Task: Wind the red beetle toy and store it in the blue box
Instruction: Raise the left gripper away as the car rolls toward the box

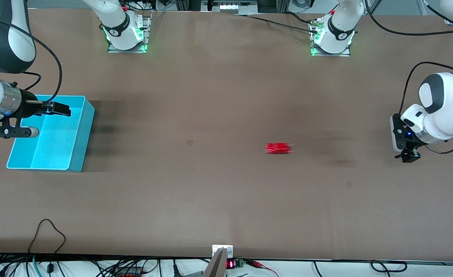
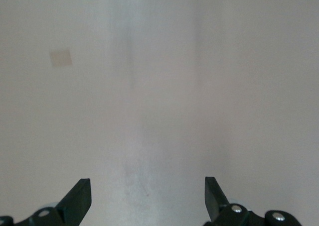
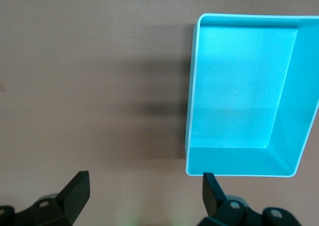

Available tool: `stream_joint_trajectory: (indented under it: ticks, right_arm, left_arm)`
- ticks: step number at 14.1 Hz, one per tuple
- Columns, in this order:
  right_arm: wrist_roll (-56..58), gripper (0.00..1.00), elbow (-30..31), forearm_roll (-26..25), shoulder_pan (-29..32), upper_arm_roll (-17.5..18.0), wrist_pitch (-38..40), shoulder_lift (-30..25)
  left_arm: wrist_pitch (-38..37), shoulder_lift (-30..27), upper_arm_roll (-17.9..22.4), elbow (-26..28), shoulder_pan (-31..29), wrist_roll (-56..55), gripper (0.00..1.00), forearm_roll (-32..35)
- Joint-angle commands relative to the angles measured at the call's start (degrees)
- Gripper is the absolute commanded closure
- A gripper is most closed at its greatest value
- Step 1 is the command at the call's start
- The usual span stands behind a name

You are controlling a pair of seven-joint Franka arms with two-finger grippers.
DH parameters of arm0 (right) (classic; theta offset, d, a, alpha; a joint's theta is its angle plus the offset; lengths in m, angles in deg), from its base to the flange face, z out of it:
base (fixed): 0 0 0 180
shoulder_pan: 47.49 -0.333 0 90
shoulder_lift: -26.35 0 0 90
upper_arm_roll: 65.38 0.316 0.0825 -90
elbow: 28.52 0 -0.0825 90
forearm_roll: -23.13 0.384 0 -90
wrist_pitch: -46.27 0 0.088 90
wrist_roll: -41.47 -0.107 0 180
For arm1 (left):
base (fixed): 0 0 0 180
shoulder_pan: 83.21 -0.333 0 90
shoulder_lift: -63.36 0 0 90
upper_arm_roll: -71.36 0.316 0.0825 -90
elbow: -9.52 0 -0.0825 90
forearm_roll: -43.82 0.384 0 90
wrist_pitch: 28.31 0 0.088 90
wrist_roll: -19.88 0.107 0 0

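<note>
Red beetle toy is seen on the bare table, smeared in the front view as if it is rolling, between the two arms and nearer the left arm's end. It is well apart from the blue box, which stands at the right arm's end and is shown empty in the right wrist view.

Nothing is held by either arm. The left gripper is well above the table at the left arm's end, apart from the toy; its fingers are spread wide over bare tabletop. The right gripper is poised over the blue box, its fingers also spread wide, and that arm appears to be waiting.

The winding step is judged to be done or nearly so, the toy apparently running free; storing is not yet done. For the next move the toy must be allowed to come to rest or be intercepted, then straddled by open fingers, clamped across its small glossy body, and carried to the box. A slip is a risk on so small and rounded a shell.
</note>
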Motion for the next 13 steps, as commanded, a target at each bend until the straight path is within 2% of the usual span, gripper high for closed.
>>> stream_joint_trajectory:
  ticks: [1,7,13]
  right_arm:
    - [0.57,0.00,0.02,0.43,0.24,0.29,0.68,-0.35]
    - [0.57,0.00,0.02,0.43,0.24,0.29,0.85,-0.35]
    - [0.57,0.00,0.02,1.57,0.24,0.29,0.76,-0.35]
  left_arm:
    - [-9.11,0.18,-3.17,-5.62,0.75,-1.80,0.00,0.69]
    - [-19.32,0.18,-4.06,-12.56,7.24,-5.58,0.00,0.77]
    - [-30.56,-0.08,-4.15,-20.30,11.29,-18.40,0.00,0.86]
